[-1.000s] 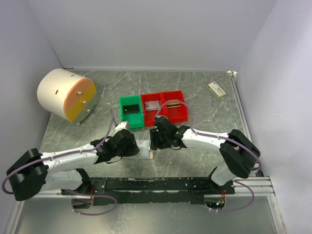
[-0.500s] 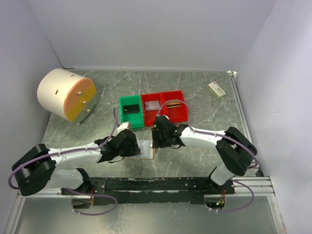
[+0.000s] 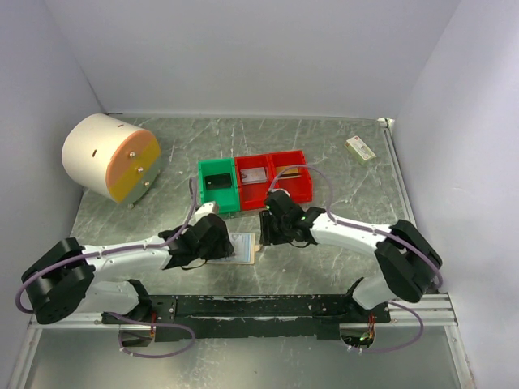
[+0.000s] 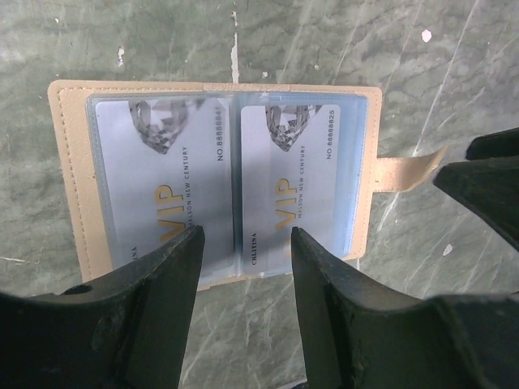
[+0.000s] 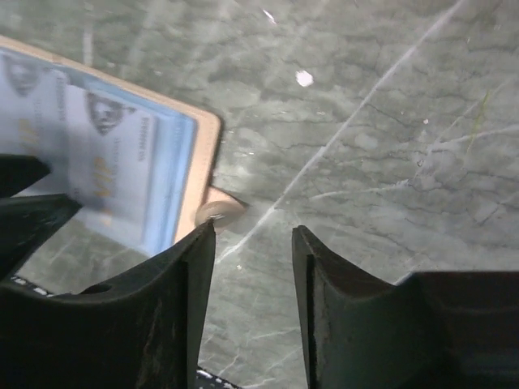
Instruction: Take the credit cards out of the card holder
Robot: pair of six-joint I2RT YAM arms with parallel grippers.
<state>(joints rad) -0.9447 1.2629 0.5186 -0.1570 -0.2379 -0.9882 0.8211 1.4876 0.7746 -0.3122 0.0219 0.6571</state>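
Right arm's elbow has swung out to the right and the right gripper (image 5: 253, 235) has slid off the card holder (image 3: 245, 245) to sit just past its right edge. The left arm barely shifted and the holder stayed put.

- Holder: lies open and flat on the table (image 3: 340, 186), front centre, between the two grippers. Tan cover, clear blue-grey pockets facing up.
- Credit cards: two silver-grey VIP cards are seated in the pockets, one left of the fold (image 4: 158, 190), one right (image 4: 288, 178).
- Tab (image 4: 405, 170) sticks out from the holder's right edge, and its snap (image 5: 217, 213) is just beside the right gripper's left finger.
- Left gripper (image 4: 243, 239): fingers spread, straddling the fold at the holder's near edge, clamping nothing. Can't tell if the tips touch the pocket film.
- Right gripper: fingers apart with bare table between them, holding nothing.
- Behind: green bin (image 3: 217, 185) with a dark card, then two red bins (image 3: 274, 174); the left one holds a silver-grey card.
- Far right corner: small white-and-green box (image 3: 360, 148). Far left: cream drum with orange face (image 3: 109, 156).
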